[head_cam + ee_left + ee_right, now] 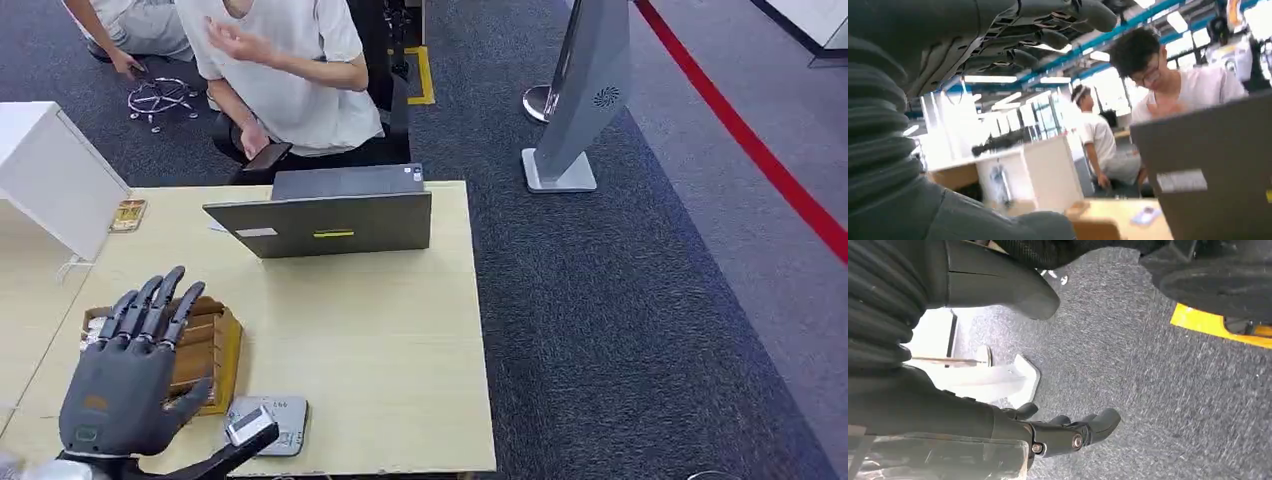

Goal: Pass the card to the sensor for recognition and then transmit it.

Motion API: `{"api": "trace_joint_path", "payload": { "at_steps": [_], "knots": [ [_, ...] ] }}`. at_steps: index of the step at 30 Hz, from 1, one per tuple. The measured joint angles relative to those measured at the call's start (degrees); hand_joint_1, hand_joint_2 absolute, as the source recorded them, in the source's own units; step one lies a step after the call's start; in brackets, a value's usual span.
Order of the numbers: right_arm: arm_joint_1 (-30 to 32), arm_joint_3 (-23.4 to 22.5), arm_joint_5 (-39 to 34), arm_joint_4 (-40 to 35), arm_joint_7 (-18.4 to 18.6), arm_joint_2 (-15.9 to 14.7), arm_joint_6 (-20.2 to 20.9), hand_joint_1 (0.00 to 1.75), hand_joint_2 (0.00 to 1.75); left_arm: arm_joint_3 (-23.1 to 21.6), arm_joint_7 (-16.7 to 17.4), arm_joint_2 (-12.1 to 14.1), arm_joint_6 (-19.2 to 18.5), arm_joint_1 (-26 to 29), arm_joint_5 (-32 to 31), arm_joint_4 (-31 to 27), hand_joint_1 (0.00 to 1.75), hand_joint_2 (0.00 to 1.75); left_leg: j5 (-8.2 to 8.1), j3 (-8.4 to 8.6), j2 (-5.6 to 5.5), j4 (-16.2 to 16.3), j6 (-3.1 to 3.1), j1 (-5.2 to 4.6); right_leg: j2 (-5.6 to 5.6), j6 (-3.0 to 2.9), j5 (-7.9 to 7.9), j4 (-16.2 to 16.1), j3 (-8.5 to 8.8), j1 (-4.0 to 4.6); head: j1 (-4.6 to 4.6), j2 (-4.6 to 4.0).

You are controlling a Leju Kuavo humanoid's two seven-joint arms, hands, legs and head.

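Left hand [125,385], fingers spread and empty, raised above the wooden box [213,345] beside the sensor [268,422], moving quickly; right hand [998,405] hanging floorward, grip indeterminable.

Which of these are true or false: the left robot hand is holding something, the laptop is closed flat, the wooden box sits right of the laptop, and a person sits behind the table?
1. The left robot hand holds nothing. True: its fingers are spread above the wooden box.
2. The laptop lies closed flat. False: it stands open, its lid's back facing the robot.
3. The wooden box sits right of the laptop. False: it sits nearer the robot, on the table's left side.
4. A person sits behind the table. True, in a white shirt.
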Motion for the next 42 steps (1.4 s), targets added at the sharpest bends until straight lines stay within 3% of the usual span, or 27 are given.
{"api": "trace_joint_path", "payload": {
  "at_steps": [5, 15, 18, 22, 28, 33, 42],
  "knots": [
    [0.00, -0.02, 0.41, -1.10, 0.99, 0.00, 0.53, 0.00, 1.75, 1.99, 4.23, 0.60, 0.63, 8.86, 2.85, -0.18, 0.00, 1.75, -0.01, -0.01, -0.06, 0.00, 0.00, 0.00, -0.06, 0.01, -0.01, -0.02, -0.11, 0.00, 0.00, 0.00],
    [0.33, -0.02, 1.07, -2.80, 1.58, 0.00, 1.33, 0.00, 1.75, 4.29, 5.21, -0.08, 0.17, 13.80, 3.66, -0.18, 0.00, 1.75, -0.01, 0.01, -0.08, 0.00, 0.01, 0.00, -0.11, 0.00, -0.01, -0.02, 0.03, 0.00, -0.02, 0.00],
    [0.72, -0.02, 1.13, -3.78, 1.91, 0.00, 2.14, 0.00, 1.75, 6.13, 4.66, -1.59, 0.53, 15.43, 2.76, -0.07, 0.00, 1.75, -0.01, 0.00, -0.09, 0.00, 0.01, 0.00, -0.11, 0.00, 0.00, -0.02, 0.01, 0.00, 0.00, 0.00],
    [0.77, 0.02, 1.16, -4.42, 2.32, 0.00, 2.01, 0.00, 1.75, 10.72, 3.42, -6.51, 1.33, 16.36, -4.20, 0.72, 0.00, 1.75, -0.01, -0.01, -0.09, 0.01, 0.02, -0.01, -0.11, 0.01, 0.00, -0.02, 0.01, 0.00, 0.00, 0.00],
    [0.99, 0.68, 1.90, -4.88, 2.45, 0.00, 2.21, 0.00, 1.75, 19.81, 3.25, -12.56, 3.30, 15.69, -4.50, 3.78, 0.00, 1.75, -0.02, 0.03, -0.09, 0.01, 0.02, 0.00, -0.11, 0.00, -0.01, -0.03, -0.04, 0.00, -0.02, 0.00],
    [0.98, 1.42, 1.92, -4.90, 2.49, 0.00, 2.19, 0.00, 1.75, 26.03, 5.01, -14.35, 3.74, 14.26, -4.50, 7.64, 0.00, 1.75, 0.00, 0.05, -0.09, 0.00, 0.00, 0.02, -0.11, 0.00, -0.01, -0.02, -0.02, 0.02, -0.02, 0.00],
    [0.97, 1.66, 1.92, -4.90, 2.49, 0.00, 2.27, 0.00, 1.75, 29.47, 5.69, -15.36, 4.61, 13.37, -4.50, 10.46, 0.00, 1.75, -0.01, 0.03, -0.10, 0.01, 0.01, 0.01, -0.11, 0.01, -0.01, -0.03, -0.01, 0.01, 0.00, 0.00]
  ]
}}
